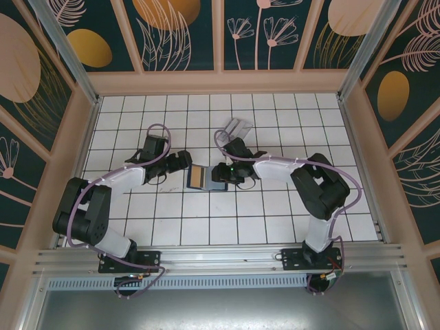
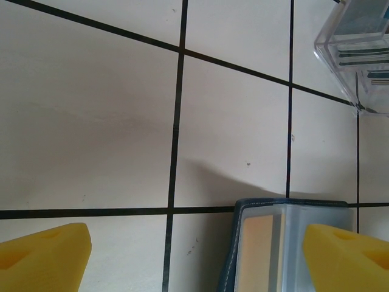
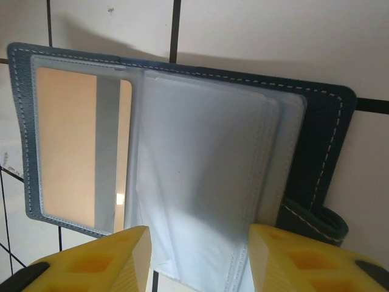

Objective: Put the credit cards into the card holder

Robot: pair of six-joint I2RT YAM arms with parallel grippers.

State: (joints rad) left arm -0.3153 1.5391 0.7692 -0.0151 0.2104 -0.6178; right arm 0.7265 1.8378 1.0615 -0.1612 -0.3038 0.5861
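left tool [image 2: 196,249] wide, empty, at wallet [image 1: 206,180] edge | tan-gold card [image 3: 67,140] in wallet's left pocket | right tool [image 3: 200,249] half-wide astride clear sleeve leaf [image 3: 200,170], not pinching | clear plastic stand just beyond, dark cards [image 2: 364,58] slotted | step: positioning open wallet, tan card already in | next, likely: steady wallet, shift it left

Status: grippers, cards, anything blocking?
Left gripper open at wallet edge. Right gripper open over clear sleeves. Tan card in wallet pocket, plastic stand apart. Sleeves leave that pocket uncovered.
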